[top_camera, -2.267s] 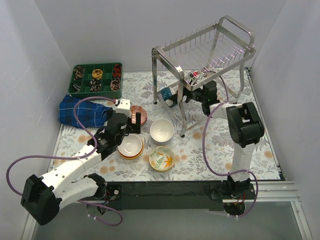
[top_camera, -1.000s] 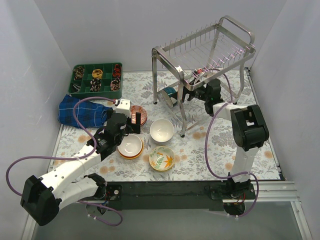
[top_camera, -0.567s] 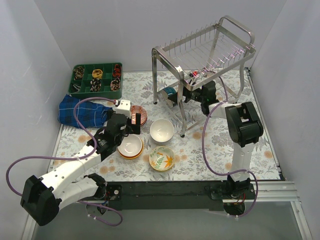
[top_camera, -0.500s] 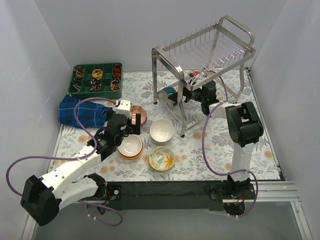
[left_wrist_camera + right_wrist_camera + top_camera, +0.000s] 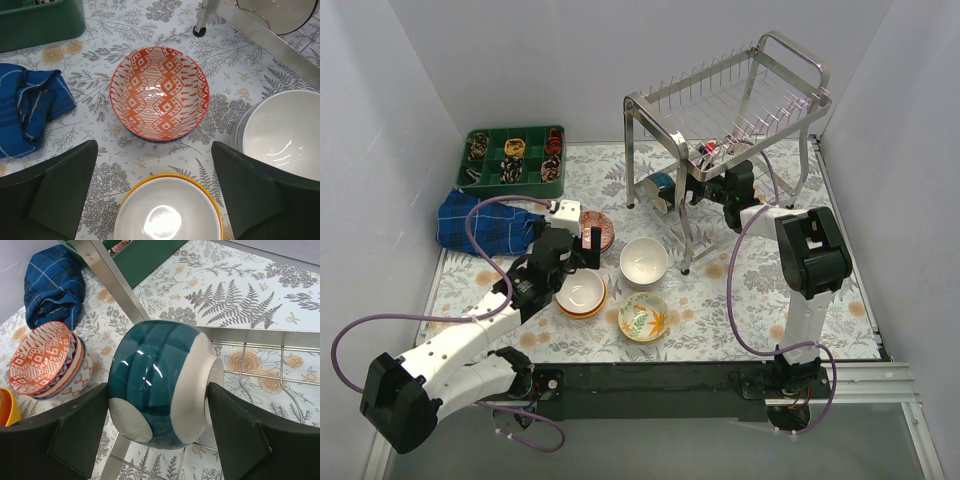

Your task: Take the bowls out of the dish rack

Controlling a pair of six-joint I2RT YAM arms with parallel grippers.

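The steel dish rack [image 5: 740, 95] stands at the back right. My right gripper [image 5: 695, 190] reaches in at the rack's lower shelf, shut on a teal and white bowl [image 5: 658, 186]. In the right wrist view this bowl [image 5: 160, 380] lies on its side between my fingers [image 5: 250, 435], over the wire shelf [image 5: 260, 340]. My left gripper [image 5: 582, 252] is open and empty above an orange bowl [image 5: 167, 210]. A red patterned bowl [image 5: 159, 93], a white bowl [image 5: 282, 132] and a leaf bowl [image 5: 643, 316] sit on the table.
A green compartment tray [image 5: 515, 158] stands at the back left, with a blue cloth [image 5: 480, 222] in front of it. The rack's leg [image 5: 112, 280] crosses just behind the teal bowl. The red bowl sits stacked on another patterned bowl [image 5: 75, 372].
The right wrist has shifted slightly back and forth at the rack, and the teal bowl sits a little higher and further right than 2.3 s ago. The left arm has not moved.
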